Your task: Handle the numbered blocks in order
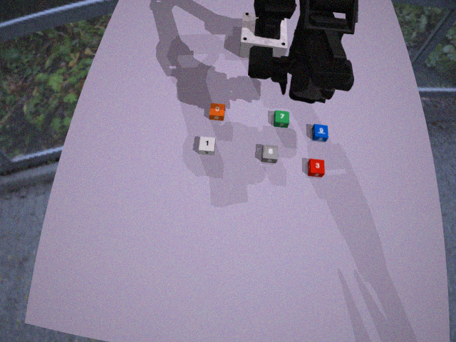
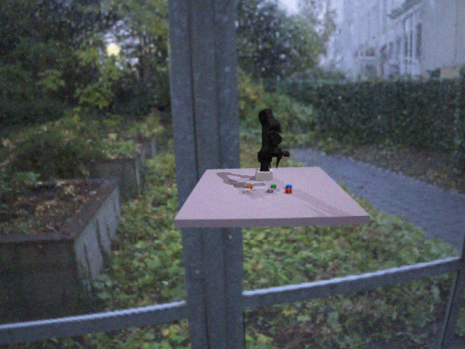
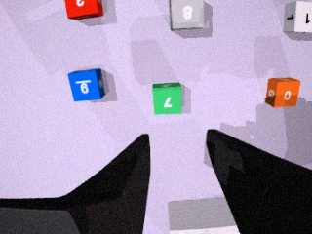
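The orange block 0 (image 1: 217,112) (image 3: 284,93), white block 1 (image 1: 206,145) (image 3: 299,17), red block 3 (image 1: 316,167) (image 3: 84,9), green block 7 (image 1: 281,118) (image 3: 167,98), grey block 8 (image 1: 269,153) (image 3: 186,15) and blue block 9 (image 1: 320,132) (image 3: 87,85), its digit underlined, all rest apart on the table. My gripper (image 3: 178,138) is partly open, with nothing between its fingers. It is raised above the table, on the base side of the green block. In the top view the arm hides one finger.
The pale arm base (image 1: 263,43) (image 2: 264,175) stands at the back of the table (image 1: 147,257) (image 2: 225,210), behind the blocks. The white and grey blocks and the red block form the row farther from the base. Arm shadows cross the table.
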You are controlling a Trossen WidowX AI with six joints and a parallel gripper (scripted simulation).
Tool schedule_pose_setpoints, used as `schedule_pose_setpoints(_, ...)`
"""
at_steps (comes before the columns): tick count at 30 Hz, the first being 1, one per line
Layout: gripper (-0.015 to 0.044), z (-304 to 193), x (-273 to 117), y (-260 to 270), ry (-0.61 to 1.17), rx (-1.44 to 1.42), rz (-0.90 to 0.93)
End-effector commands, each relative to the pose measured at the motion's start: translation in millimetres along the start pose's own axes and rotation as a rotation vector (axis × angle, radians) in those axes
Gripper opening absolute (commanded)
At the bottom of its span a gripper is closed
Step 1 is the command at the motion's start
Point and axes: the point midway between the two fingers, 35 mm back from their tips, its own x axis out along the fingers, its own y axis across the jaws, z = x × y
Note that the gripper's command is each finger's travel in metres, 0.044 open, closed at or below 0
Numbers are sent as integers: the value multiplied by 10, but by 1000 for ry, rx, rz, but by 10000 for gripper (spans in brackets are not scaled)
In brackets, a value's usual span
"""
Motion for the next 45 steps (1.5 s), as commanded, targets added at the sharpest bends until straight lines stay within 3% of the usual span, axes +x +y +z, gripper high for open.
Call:
schedule_pose_setpoints(1, 120, -5, -39, -5, 1, -4, -2)
schedule_pose_setpoints(7, 120, 14, -42, -9, 1, -4, -2)
schedule_pose_setpoints(13, 120, 619, -56, -190, -4, -4, -4)
schedule_pose_setpoints(18, 120, 692, -50, -220, -4, -4, -4)
schedule_pose_setpoints(20, 172, 706, 57, -220, -5, -4, -4)
schedule_pose_setpoints(25, 304, 697, 736, -223, -4, -4, -4)
schedule_pose_setpoints(29, 400, 693, 761, -223, -4, -4, -4)
schedule_pose_setpoints(45, 400, 698, 992, -224, -4, -4, -4)
